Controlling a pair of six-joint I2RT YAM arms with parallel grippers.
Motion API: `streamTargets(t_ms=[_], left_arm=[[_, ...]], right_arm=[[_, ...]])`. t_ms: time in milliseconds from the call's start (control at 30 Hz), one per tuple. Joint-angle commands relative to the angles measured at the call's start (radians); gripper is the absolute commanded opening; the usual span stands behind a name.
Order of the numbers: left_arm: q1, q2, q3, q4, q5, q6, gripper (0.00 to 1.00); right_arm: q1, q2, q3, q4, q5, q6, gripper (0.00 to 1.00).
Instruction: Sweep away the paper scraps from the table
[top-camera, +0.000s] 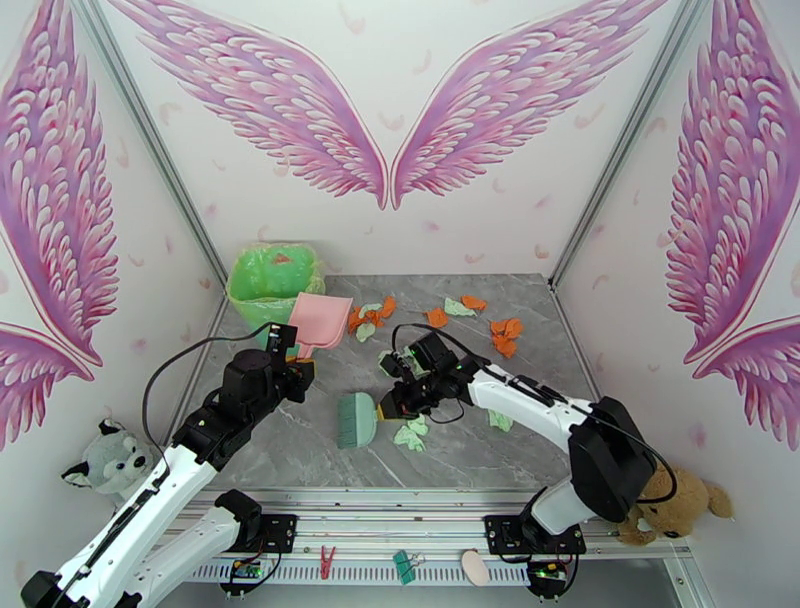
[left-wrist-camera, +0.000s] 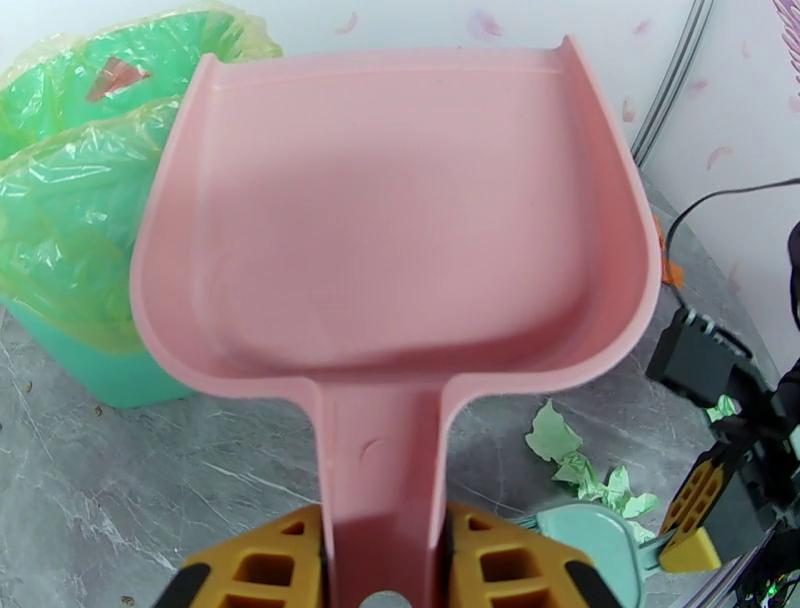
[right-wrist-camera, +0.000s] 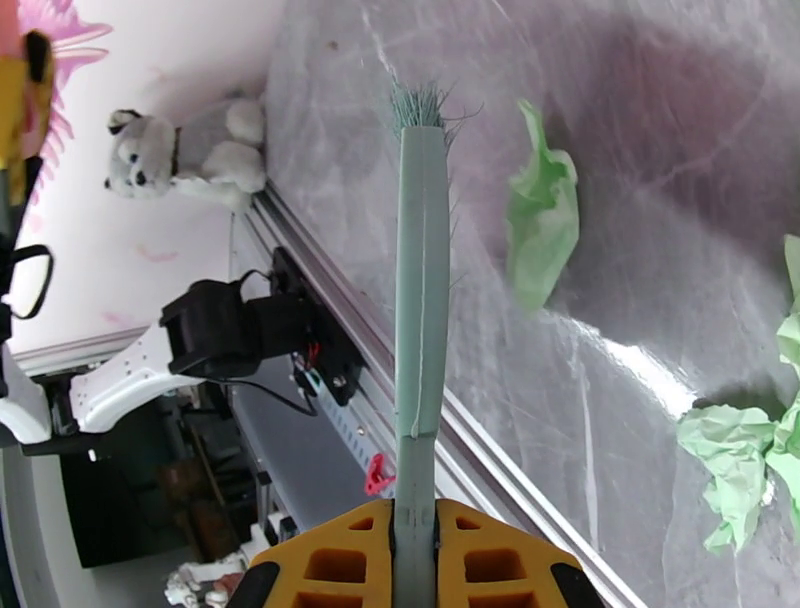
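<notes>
Below the right pincer (top-camera: 384, 410), green paper scraps (top-camera: 410, 433)

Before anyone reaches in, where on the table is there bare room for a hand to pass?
Between the left arm and the green brush, and right of the rightmost orange scraps. It is crowded around the right hand.

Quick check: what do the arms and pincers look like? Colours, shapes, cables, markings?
Both arms: white tubular links, chunky black joints, black cables looping outside. Each pincer, left and right, has two yellow-orange tapering fingers with rounded cut-out windows and black patches on the outer sides. I can't make out any markings.
</notes>
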Motion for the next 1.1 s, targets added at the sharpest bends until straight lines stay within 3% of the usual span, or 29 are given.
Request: streamTargets(t_ms=[0, 267, 533, 700, 800, 1067], left_arm=[[0.003, -0.022, -0.003, 0.015, 0.009, -0.002, 0.0], [0.003, -0.021, -0.004, 0.021, 0.009, 0.0, 0.0], [0.003, -0.02, -0.013, 0.029, 0.016, -0.002, 0.0], [0.003, -0.02, -0.019, 0.037, 0.015, 0.0, 0.0], [0.004, -0.02, -0.019, 0.037, 0.016, 0.0, 0.0], [0.004, -0.021, -0.018, 0.035, 0.021, 0.0, 0.0]], right_arm=[[0.007, 0.027, 0.008, -0.019, 0.034, -0.036, 0.0], [0.006, 0.081, 0.068, -0.204, 0.247, -0.18, 0.0], [0.005, 0.035, 0.183, -0.449, 0.688, -0.306, 0.0], [0.003, -0.016, 0.24, -0.545, 0.889, -0.34, 0.0], [0.002, -0.078, 0.253, -0.531, 0.84, -0.358, 0.0], [0.003, -0.234, 0.271, -0.51, 0.378, -0.368, 0.0]])
